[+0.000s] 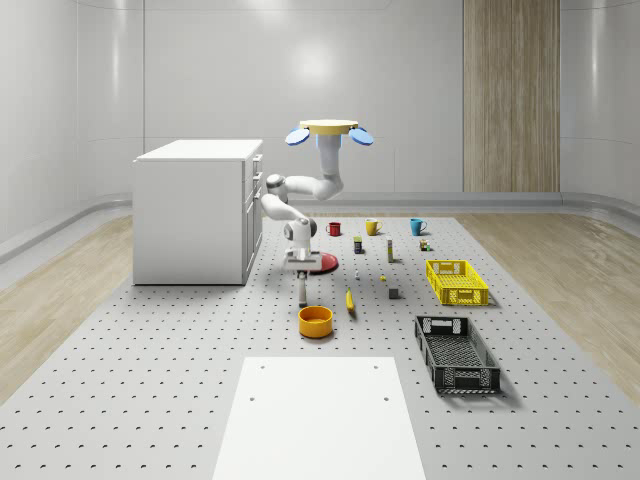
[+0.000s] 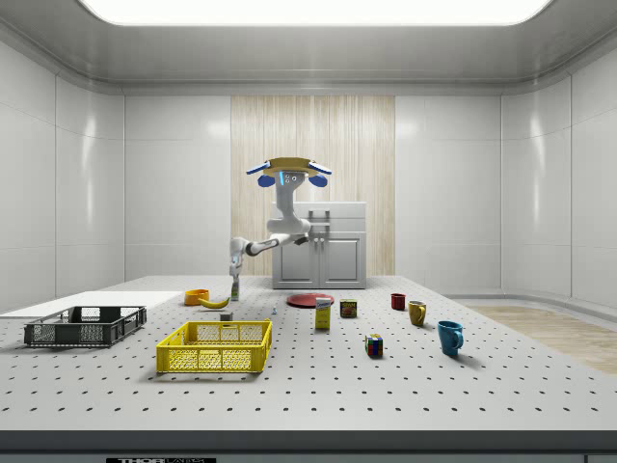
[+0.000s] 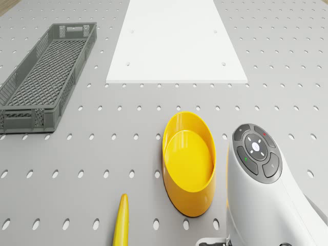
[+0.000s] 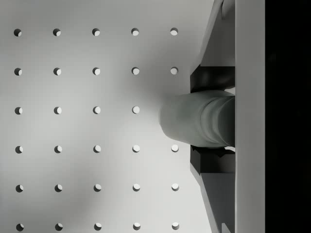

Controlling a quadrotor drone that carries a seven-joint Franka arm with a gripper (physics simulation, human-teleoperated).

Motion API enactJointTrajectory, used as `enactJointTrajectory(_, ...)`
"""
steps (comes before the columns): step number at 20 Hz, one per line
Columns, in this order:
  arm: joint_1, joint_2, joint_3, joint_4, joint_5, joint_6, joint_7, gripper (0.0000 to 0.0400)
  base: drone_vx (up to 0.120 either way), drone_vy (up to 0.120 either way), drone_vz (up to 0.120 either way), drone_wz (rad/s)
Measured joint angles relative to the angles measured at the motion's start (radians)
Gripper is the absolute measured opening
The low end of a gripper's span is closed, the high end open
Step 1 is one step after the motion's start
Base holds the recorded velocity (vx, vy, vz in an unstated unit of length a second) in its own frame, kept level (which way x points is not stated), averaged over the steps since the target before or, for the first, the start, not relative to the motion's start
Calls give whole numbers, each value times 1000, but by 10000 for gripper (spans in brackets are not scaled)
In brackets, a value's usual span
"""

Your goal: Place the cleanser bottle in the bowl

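Pale plastic, the cleanser bottle (image 4: 199, 119) hangs clamped between my fingers (image 4: 211, 160), just behind the orange bowl (image 1: 315, 321) on the pegboard table (image 1: 150, 380), while my drone (image 1: 329, 131) hovers above, beside the cabinet (image 1: 195, 210). I judge it light, stiff, somewhat slippery; my mid-body grip on the upright bottle looks sound.
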Motion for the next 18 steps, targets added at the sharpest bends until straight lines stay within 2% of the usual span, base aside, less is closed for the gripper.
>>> enactJointTrajectory(13, 53, -27, 177, -73, 157, -85, -16, 153, 0, 0, 0, 0)
enactJointTrajectory(17, 62, -33, 228, -86, 203, -106, -19, 153, 0, 110, 0, 0)
enactJointTrajectory(18, 64, -34, 236, -88, 211, -110, -19, 153, 120, 120, 0, 0)
